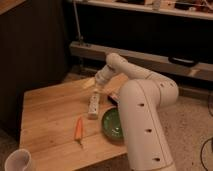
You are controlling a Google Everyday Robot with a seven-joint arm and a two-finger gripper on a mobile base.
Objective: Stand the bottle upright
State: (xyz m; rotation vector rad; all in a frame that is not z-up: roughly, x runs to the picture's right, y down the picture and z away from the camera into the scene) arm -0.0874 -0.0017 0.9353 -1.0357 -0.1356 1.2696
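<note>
While the small, slim whitish-clear plastic bottle (93,104) lies flat on its side near the middle of the pale wooden table (47,107), the white robot arm (142,82) bends down from the right. Its gripper (93,84) hangs right over the bottle's far end, fingers spread wide and holding nothing; whether they touch the bottle, I can't tell. Just right of the bottle sits a round green bowl (112,124), partly hidden by the arm's thick white column. A thin orange carrot (78,129) lies nearer the front, close to the bottle's near end. A white cup (17,161) stands at the front-left corner, well apart.
</note>
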